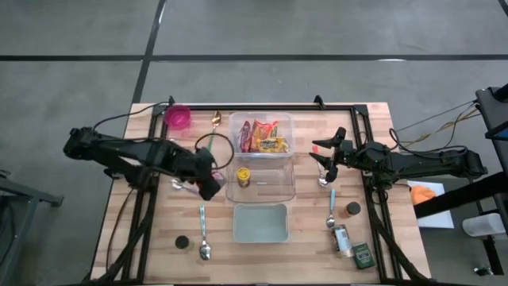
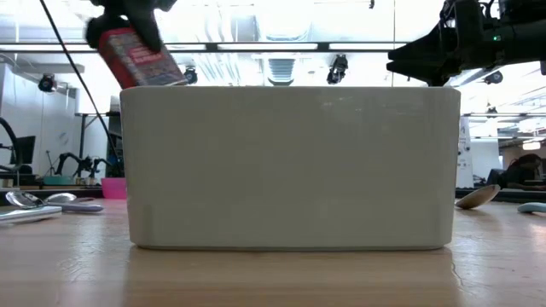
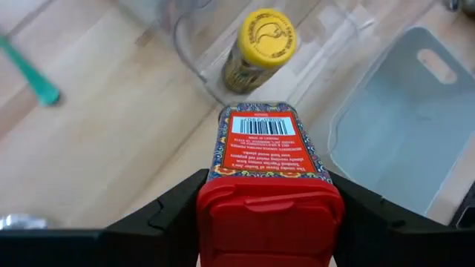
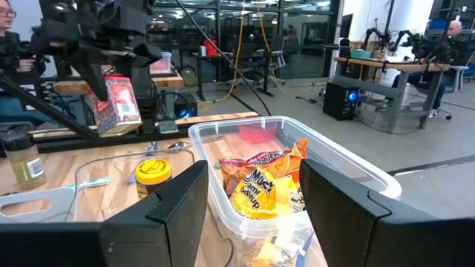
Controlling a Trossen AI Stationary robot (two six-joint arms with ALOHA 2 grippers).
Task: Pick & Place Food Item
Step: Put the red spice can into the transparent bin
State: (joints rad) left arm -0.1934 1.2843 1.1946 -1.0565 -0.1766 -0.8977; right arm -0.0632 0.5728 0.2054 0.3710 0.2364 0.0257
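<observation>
Left gripper [image 3: 269,222] is clamped on the red-lid spice tin [image 3: 267,148], one finger on each side of the red lid. It holds the tin up in the air, off the table. The tin's long way points out from the claw, bar-code end first, toward the clear tub [image 1: 262,181] w/ the yellow-lid jar [image 1: 243,175] in it. The tin sits just at the tub's left wall, not over the inside yet. So I think the next move is a short push to the right, then down beside the jar. Watch out: the jar is very near that wall, & the tin could bump it.

Just behind that tub is the snack tub [image 1: 260,135], full of chip bags. The grey tray [image 1: 260,223] lies near the front edge.

Right gripper [image 1: 324,163] hangs farther right, past the tubs, fingers apart & holding nothing. The left arm is much nearer, so it's the one for this job.
</observation>
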